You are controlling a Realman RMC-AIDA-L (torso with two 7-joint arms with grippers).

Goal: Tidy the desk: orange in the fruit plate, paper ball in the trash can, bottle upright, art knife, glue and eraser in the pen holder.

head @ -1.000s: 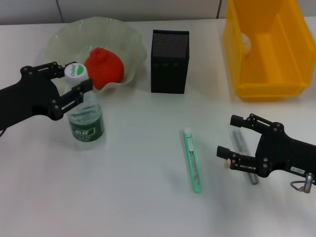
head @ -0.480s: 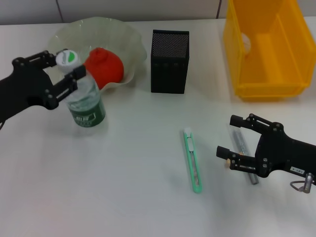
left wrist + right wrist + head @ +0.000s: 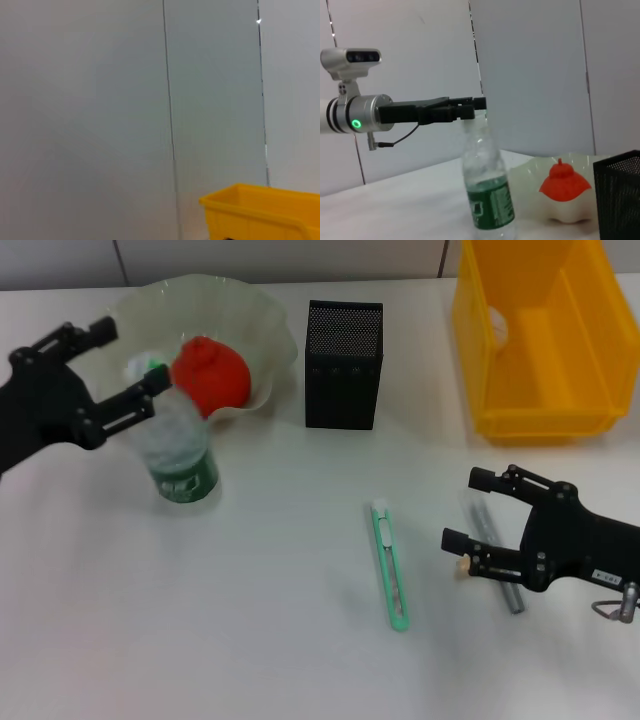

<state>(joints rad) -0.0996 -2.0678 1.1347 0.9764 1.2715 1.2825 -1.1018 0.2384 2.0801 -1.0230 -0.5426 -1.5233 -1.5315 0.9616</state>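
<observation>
The clear bottle [image 3: 182, 455] with a green label stands upright in front of the fruit plate [image 3: 255, 325]; it looks blurred. It also shows in the right wrist view [image 3: 487, 190]. My left gripper [image 3: 132, 356] is open, its fingers either side of the bottle's top. The orange [image 3: 208, 370] lies in the plate. The green art knife [image 3: 390, 565] lies flat at the table's middle. My right gripper [image 3: 465, 510] is open, low over a grey glue stick [image 3: 497, 562]. The black mesh pen holder [image 3: 343, 365] stands behind. Paper ball and eraser are not clearly visible.
A yellow bin [image 3: 545, 335] stands at the back right; its corner shows in the left wrist view [image 3: 260, 210]. The white table [image 3: 250, 640] runs toward me.
My left gripper moved back and left with the bottle, then spread its fingers wider. The bottle now stands closer to the plate. My right gripper barely moved.
</observation>
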